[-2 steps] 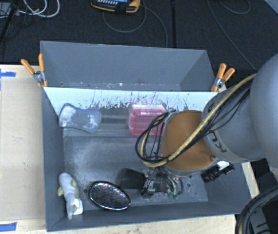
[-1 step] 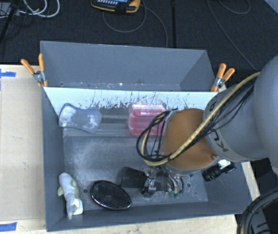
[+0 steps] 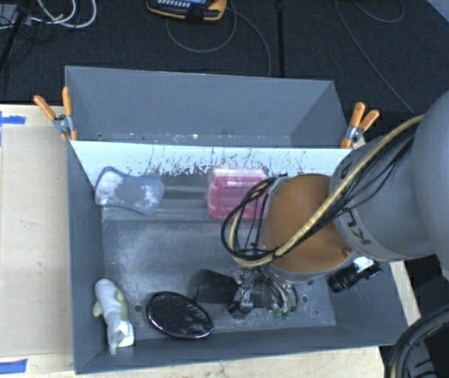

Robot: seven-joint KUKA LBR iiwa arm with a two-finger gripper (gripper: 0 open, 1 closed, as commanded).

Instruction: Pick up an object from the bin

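Gripper [image 3: 250, 298] half-hidden under orange cover [image 3: 309, 215], beside black block [image 3: 213, 287].

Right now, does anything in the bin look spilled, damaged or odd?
Nothing stands out. The pink object and clear plastic piece lie by the far wall, the black oval disc and pale object near the front; only dark scuffs mark that wall.

Nothing here can be read with confidence. The grey arm [image 3: 402, 199] bears dark lettering [image 3: 353, 228] — cut off, too partial to make out.
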